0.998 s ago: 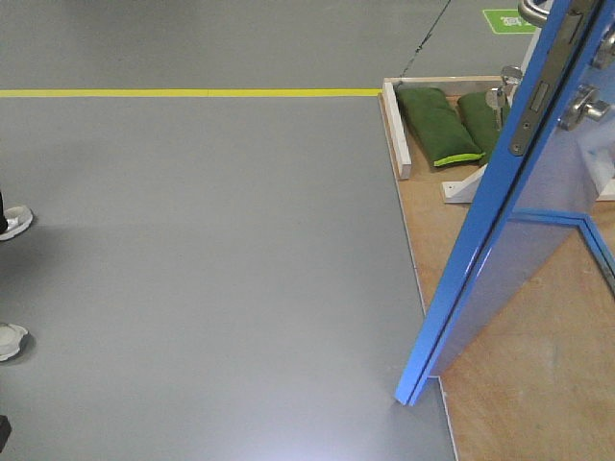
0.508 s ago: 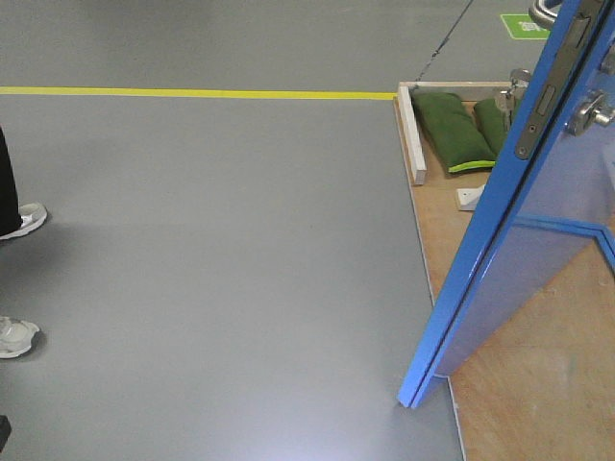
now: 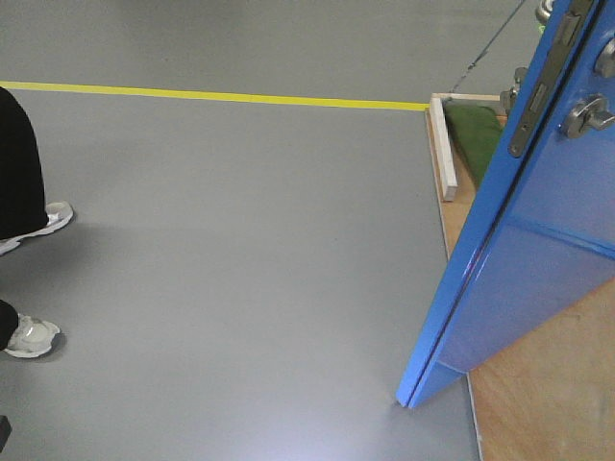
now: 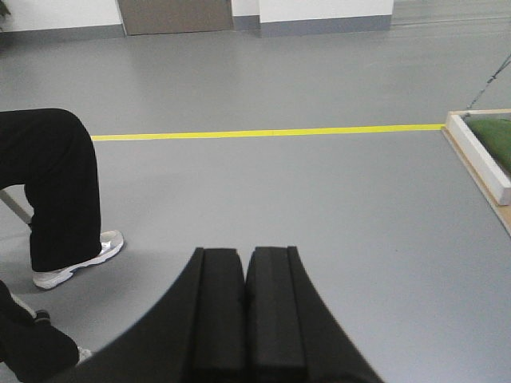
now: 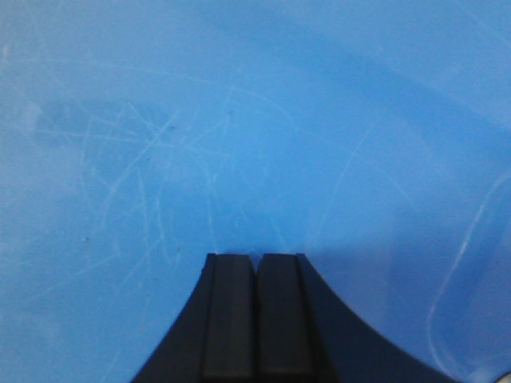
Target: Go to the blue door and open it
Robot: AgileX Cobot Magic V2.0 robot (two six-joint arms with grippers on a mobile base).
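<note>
The blue door (image 3: 538, 259) stands ajar at the right of the front view, its edge turned toward me, with a metal edge plate (image 3: 541, 82) and a silver lever handle (image 3: 586, 117). Its scratched blue face (image 5: 239, 120) fills the right wrist view. My right gripper (image 5: 256, 257) is shut and empty, its tips at or touching the door face. My left gripper (image 4: 244, 252) is shut and empty, held over the grey floor, away from the door.
A person's black-trousered legs and white shoes (image 3: 34, 334) stand at the left, also in the left wrist view (image 4: 48, 191). A yellow floor line (image 3: 211, 95) runs across. A wooden platform (image 3: 538, 403) with a white border rail (image 3: 444, 144) and green sandbags (image 3: 473, 130) lies under the door.
The view has shifted left: the platform has slid right in the frame, the door face now hides more of the platform, and the person's legs have come further into view.
</note>
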